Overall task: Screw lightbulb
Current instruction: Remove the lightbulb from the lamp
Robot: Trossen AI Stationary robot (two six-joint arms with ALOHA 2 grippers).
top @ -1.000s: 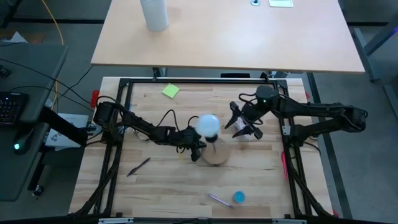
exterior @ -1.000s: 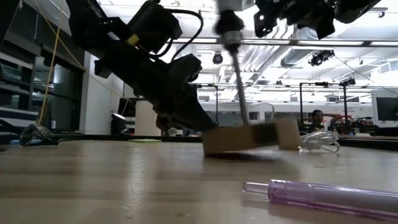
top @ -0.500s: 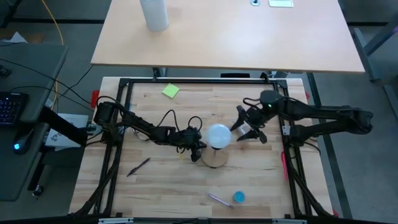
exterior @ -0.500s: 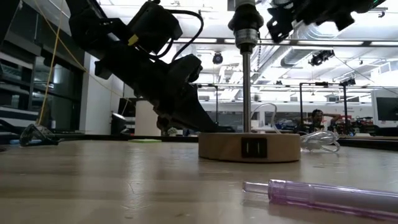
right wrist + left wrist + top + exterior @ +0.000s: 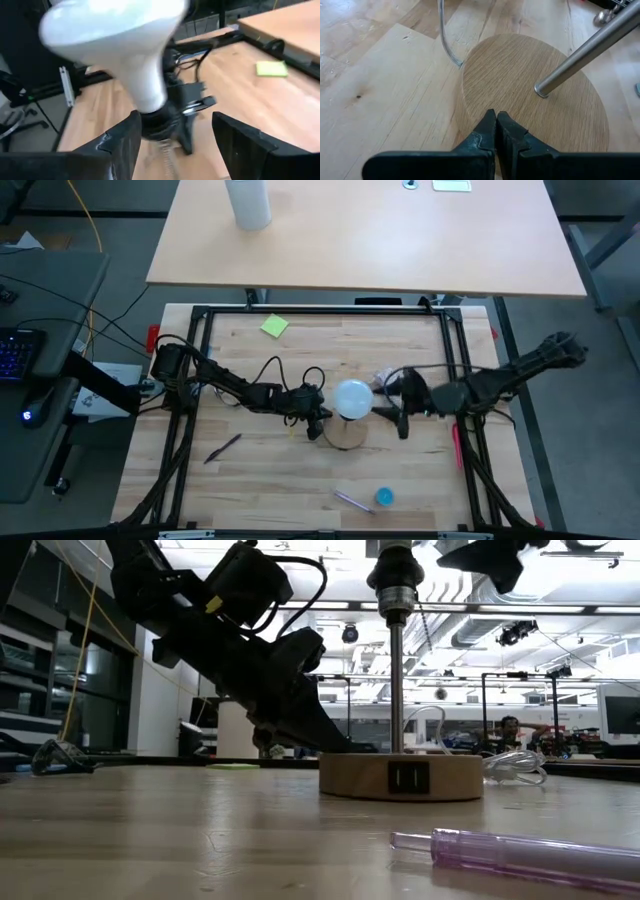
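Note:
The white lightbulb (image 5: 352,398) sits in the black socket (image 5: 155,122) on top of a metal rod (image 5: 397,690). The rod stands upright on a round wooden base (image 5: 345,435) that lies flat on the table. My left gripper (image 5: 496,122) is shut, and its tips are on the base's top. My right gripper (image 5: 397,412) is open. It hovers just to the right of the bulb at bulb height and points at it. In the right wrist view its fingers (image 5: 120,145) frame the socket without touching it. My left gripper presses its shut fingertips down on the top of the wooden base near its left rim (image 5: 490,107). The fingers come slanting down from the table's left. The base lies flat on the table under them.
A clear cable (image 5: 445,40) runs up to the base from the far side. A purple pen (image 5: 352,500) and a blue cap (image 5: 384,496) lie near the front edge, and a dark pen (image 5: 224,447) lies at the near left. A yellow note (image 5: 274,326) is at the far left.
The lamp was tipped with its base lifted on one side. It has settled upright with the base flat, and the bulb has swung toward the right. My right gripper has swung toward the near edge and turned, so that it now points at the bulb from the right.

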